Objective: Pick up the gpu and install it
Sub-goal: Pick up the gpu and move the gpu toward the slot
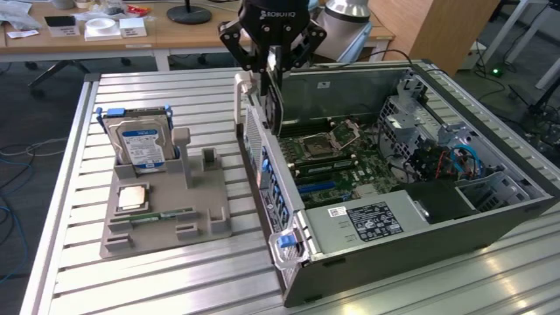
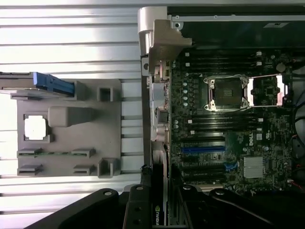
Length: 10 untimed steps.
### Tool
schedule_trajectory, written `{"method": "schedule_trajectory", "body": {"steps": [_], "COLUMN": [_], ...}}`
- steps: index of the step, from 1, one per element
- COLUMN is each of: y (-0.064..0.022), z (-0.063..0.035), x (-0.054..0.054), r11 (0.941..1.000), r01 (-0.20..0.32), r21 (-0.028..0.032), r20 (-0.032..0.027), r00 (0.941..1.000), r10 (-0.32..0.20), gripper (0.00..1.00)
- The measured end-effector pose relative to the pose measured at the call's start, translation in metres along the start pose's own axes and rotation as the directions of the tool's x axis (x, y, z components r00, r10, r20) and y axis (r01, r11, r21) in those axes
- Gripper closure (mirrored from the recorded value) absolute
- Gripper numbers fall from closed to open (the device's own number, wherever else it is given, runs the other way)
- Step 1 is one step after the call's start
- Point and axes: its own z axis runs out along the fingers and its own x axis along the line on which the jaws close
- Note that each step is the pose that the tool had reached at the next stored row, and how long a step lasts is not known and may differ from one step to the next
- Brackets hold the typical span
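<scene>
The black-fingered tool is pinching the gpu, a thin flat dark rectangular card, by its upper end. The card hangs on edge over the open grey computer case, close to the case's rear panel. Pickup looks done, and I read this as the align stage of installing. Inside the case, the dark green motherboard shows a blue expansion slot. The next move calls for the card's lower edge squared over a slot, with its bracket snug against the case's rear panel. Beside the case on the slatted metal worktop, a grey parts holder carries a silver hard drive.
</scene>
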Motion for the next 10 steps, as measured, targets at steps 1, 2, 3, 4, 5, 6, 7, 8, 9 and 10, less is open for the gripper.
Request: {"method": "schedule_trajectory", "body": {"steps": [1, 2, 3, 4, 5, 6, 7, 8, 9, 10], "y": [0.0002, 0.0004, 0.0006, 0.0008, 0.0009, 0.0011, 0.0013, 0.0015, 0.0017, 0.0019], "z": [0.0001, 0.0001, 0.0002, 0.0002, 0.0003, 0.0004, 0.0005, 0.0005, 0.0006, 0.0007], "x": [-0.003, -0.005, -0.007, -0.01, -0.012, -0.015, -0.017, -0.02, -0.022, -0.025], "r11": [1.0, 1.0, 1.0, 1.0, 1.0, 1.0, 1.0, 1.0, 1.0, 1.0], "r01": [0.0, 0.0, 0.0, 0.0, 0.0, 0.0, 0.0, 0.0, 0.0, 0.0], "r21": [-0.0001, 0.0, 0.0, -0.0001, -0.0001, -0.0003, -0.0003, -0.0003, -0.0004, -0.0006], "r20": [0.0, 0.0, 0.0, 0.0, 0.0, 0.0001, 0.0, 0.0, 0.0, 0.0001], "r00": [1.0, 1.0, 1.0, 1.0, 1.0, 1.0, 1.0, 1.0, 1.0, 1.0], "r10": [0.0, 0.0, 0.0, 0.0, 0.0, 0.0, 0.0, 0.0, 0.0, 0.0], "gripper": [0.74, 0.74, 0.74, 0.74, 0.74, 0.74, 0.74, 0.74, 0.74, 0.74]}}
